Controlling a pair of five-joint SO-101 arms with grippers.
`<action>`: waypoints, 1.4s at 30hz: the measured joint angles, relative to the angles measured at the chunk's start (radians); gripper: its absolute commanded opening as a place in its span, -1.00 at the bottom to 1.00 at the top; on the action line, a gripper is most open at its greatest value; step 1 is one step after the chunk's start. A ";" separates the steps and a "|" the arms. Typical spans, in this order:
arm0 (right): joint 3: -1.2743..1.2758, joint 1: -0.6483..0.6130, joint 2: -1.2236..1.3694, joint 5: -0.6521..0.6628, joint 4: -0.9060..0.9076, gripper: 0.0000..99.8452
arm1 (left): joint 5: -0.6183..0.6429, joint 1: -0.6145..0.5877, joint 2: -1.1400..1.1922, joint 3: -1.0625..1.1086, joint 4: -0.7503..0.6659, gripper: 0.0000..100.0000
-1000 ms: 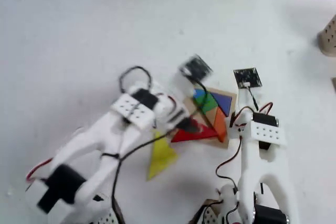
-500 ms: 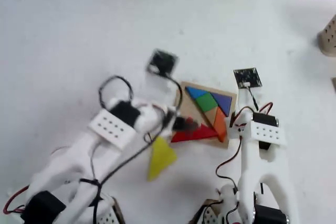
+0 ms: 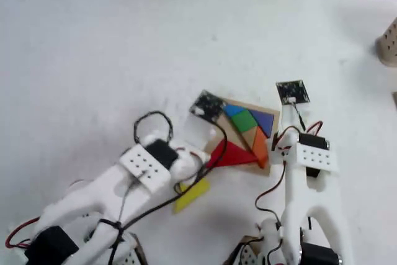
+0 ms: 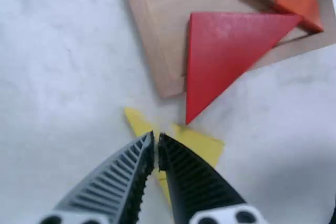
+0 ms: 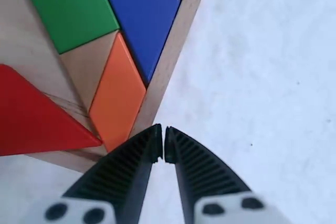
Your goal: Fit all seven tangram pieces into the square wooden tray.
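The square wooden tray (image 5: pixel 169 56) lay on the white table (image 3: pixel 124 48), between the two arms. Inside it, on the side near the right arm, five pieces sat flat: a dark blue triangle (image 5: pixel 139 19), a green square (image 5: pixel 71 9), an orange parallelogram (image 5: pixel 118 95), a light blue piece (image 3: pixel 232 111) and a small plain wood triangle. The orange one touched the blue triangle along one edge and reached to the corner of the tray.

The red triangle (image 4: pixel 226 56) was only partly in the tray. It lay across the rim, and its sharp tip stuck out over the table past a corner of the tray. The yellow triangle (image 4: pixel 202 145) was outside, flat on the table just beside that corner, very near to the red tip.

The left gripper (image 4: pixel 156 140) was over the yellow triangle. Its fingers were closed, with only a thin line between them, and nothing was held there.

The right gripper (image 5: pixel 163 135) was above the bare table, just beside the tray's corner where the orange piece was. Its fingers were also pressed together and empty
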 measured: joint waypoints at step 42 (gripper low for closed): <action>0.000 0.000 0.000 0.000 0.000 -0.96 | 0.121 -0.087 0.344 -0.180 -0.261 -0.96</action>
